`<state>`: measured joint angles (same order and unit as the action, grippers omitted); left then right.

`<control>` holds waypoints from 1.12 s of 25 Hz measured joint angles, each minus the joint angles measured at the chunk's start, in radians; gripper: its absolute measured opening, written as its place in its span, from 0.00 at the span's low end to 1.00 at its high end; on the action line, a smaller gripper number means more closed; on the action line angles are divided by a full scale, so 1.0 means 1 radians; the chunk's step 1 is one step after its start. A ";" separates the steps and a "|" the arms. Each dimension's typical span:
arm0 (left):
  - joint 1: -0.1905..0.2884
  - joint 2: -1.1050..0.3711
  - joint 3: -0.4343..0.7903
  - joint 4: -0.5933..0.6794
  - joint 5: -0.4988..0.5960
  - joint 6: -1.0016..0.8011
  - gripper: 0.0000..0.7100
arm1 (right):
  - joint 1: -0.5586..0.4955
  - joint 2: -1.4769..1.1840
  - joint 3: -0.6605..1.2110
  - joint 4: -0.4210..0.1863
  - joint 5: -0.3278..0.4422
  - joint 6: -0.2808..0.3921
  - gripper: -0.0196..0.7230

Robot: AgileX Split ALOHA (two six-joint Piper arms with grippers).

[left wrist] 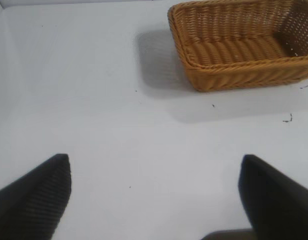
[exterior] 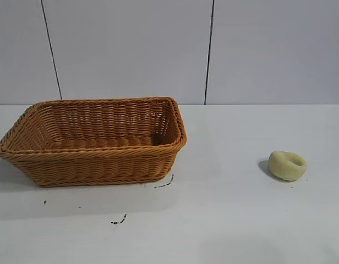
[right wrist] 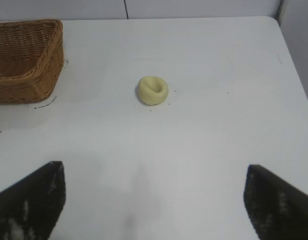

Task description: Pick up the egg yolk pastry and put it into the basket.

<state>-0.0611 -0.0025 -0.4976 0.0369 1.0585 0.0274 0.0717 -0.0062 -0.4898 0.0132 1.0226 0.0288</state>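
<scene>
On the white bench (exterior: 230,220) the egg yolk pastry (exterior: 287,165) lies well apart from the empty basket (exterior: 92,142), while my left tool (left wrist: 154,192) and right tool (right wrist: 154,197) hover spread wide, holding nothing.

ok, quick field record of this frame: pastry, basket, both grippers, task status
pastry: egg yolk pastry on the table, on the right arm's side, apart from the basket
basket: basket upright on the left arm's side, nothing visible inside
left gripper: left gripper open, above bare table, short of the basket
right gripper: right gripper open, above the table, pastry ahead between its fingers' line, not touching
task status: pastry not yet picked up
</scene>
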 joint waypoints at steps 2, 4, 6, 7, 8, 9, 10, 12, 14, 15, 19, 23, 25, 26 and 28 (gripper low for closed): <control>0.000 0.000 0.000 0.000 0.000 0.000 0.98 | 0.000 0.000 0.000 0.000 0.000 0.000 0.96; 0.000 0.000 0.000 0.000 0.000 0.000 0.98 | 0.000 0.000 0.000 0.000 0.000 0.000 0.96; 0.000 0.000 0.000 0.000 0.000 0.000 0.98 | 0.000 0.000 0.000 0.000 0.000 0.000 0.96; 0.000 0.000 0.000 0.000 0.000 0.000 0.98 | 0.000 0.000 0.000 0.000 0.000 0.000 0.96; 0.000 0.000 0.000 0.000 0.000 0.000 0.98 | 0.000 0.000 0.000 0.000 0.000 0.000 0.96; 0.000 0.000 0.000 0.000 0.000 0.000 0.98 | 0.000 0.000 0.000 0.000 0.000 0.000 0.96; 0.000 0.000 0.000 0.000 0.000 0.000 0.98 | 0.000 0.000 0.000 0.000 0.000 0.000 0.96; 0.000 0.000 0.000 0.000 0.000 0.000 0.98 | 0.000 0.016 -0.001 -0.006 0.000 0.000 0.96; 0.000 0.000 0.000 0.000 0.000 0.000 0.98 | 0.000 0.074 -0.016 -0.013 0.000 0.000 0.96; 0.000 0.000 0.000 0.000 0.000 0.000 0.98 | 0.000 0.119 -0.030 -0.013 -0.002 0.000 0.96; 0.000 0.000 0.000 0.000 0.000 0.000 0.98 | 0.000 0.358 -0.117 -0.013 -0.012 0.000 0.96; 0.000 0.000 0.000 0.000 0.000 0.000 0.98 | 0.000 0.644 -0.205 -0.013 -0.043 0.000 0.96; 0.000 0.000 0.000 0.000 0.000 0.000 0.98 | 0.000 0.786 -0.258 -0.019 -0.068 0.000 0.96; 0.000 0.000 0.000 0.000 0.000 0.000 0.98 | 0.000 0.862 -0.283 -0.020 -0.083 0.000 0.96; 0.000 0.000 0.000 0.000 0.000 0.000 0.98 | 0.000 1.000 -0.349 -0.020 -0.099 0.000 0.96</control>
<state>-0.0611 -0.0025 -0.4976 0.0369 1.0585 0.0274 0.0717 0.9938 -0.8385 -0.0066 0.9233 0.0288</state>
